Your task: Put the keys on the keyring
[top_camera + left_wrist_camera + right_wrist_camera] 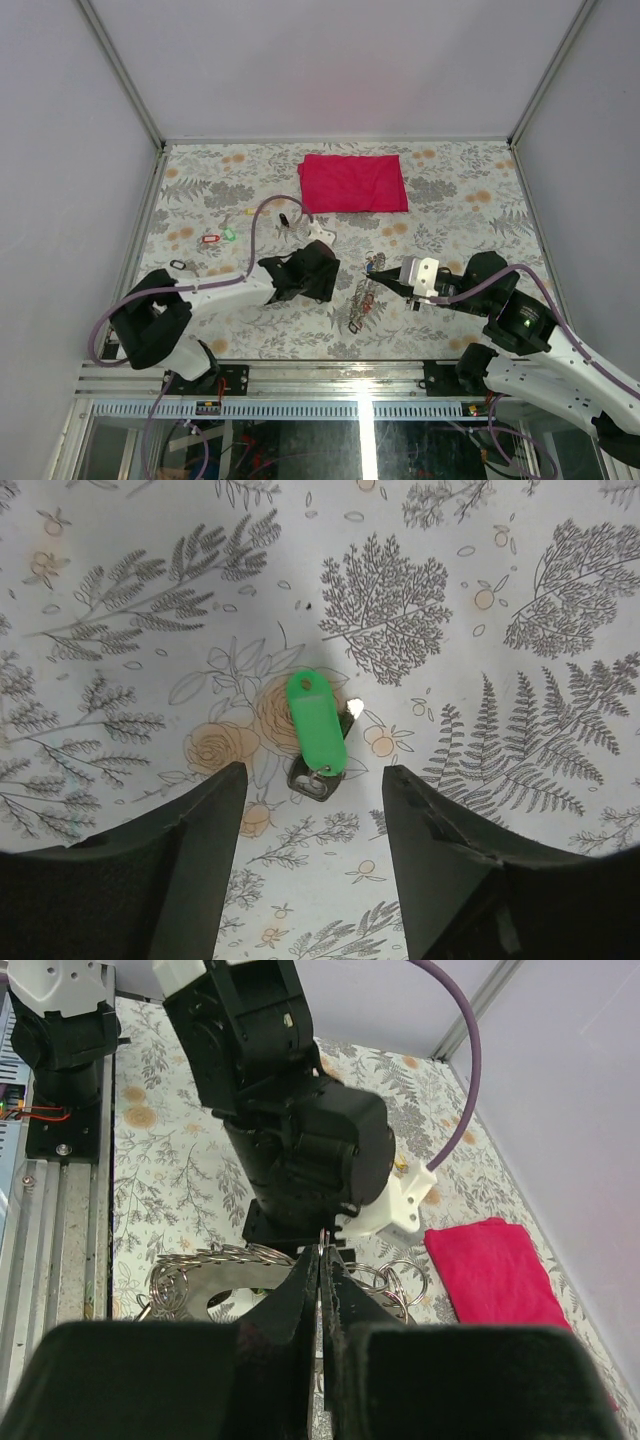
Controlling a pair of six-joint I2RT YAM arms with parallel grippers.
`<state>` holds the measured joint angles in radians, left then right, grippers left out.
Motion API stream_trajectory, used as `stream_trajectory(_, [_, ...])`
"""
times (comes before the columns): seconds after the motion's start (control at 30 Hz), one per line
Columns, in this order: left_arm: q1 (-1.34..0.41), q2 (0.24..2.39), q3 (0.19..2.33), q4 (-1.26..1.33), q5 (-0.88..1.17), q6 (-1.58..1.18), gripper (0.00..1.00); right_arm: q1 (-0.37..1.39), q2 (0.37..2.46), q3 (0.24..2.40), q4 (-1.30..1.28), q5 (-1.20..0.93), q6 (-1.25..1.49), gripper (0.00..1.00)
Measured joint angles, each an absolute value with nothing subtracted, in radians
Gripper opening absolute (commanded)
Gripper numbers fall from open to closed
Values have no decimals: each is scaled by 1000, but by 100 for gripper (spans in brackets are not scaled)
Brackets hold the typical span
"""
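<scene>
A key with a green tag (317, 723) lies flat on the floral table, just ahead of my left gripper (312, 772), whose jaws stand open on either side of it without touching it. In the top view the left gripper (303, 274) points down beside the keyring (361, 296). My right gripper (322, 1245) is shut and empty above the keyring (200, 1282), a grey metal piece strung with small split rings. More keys lie at the left: a red-tagged key (209, 238), a green-tagged key (228, 235), a yellow-tagged key (248, 212) and a black-tagged key (284, 219).
A folded red cloth (353, 183) lies at the back of the table, to the right in the right wrist view (495, 1270). A small dark ring (178, 265) sits near the left arm. Grey walls enclose the table on three sides.
</scene>
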<state>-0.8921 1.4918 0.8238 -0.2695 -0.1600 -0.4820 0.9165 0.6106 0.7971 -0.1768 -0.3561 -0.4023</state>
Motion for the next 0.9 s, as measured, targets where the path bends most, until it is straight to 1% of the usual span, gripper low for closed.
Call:
stream_trajectory(0.17, [-976, 1561, 863, -315, -259, -547, 50, 916, 611, 797, -180, -356, -400, 0])
stream_trajectory(0.37, [-1041, 1649, 918, -379, -366, -615, 45, 916, 611, 797, -199, -356, -400, 0])
stream_trajectory(0.67, [-1054, 1690, 955, -406, -414, -637, 35, 916, 611, 797, -201, -356, -400, 0])
stream_trajectory(0.9, [-1060, 1713, 957, -408, -423, -647, 32, 916, 611, 797, -202, -356, -400, 0])
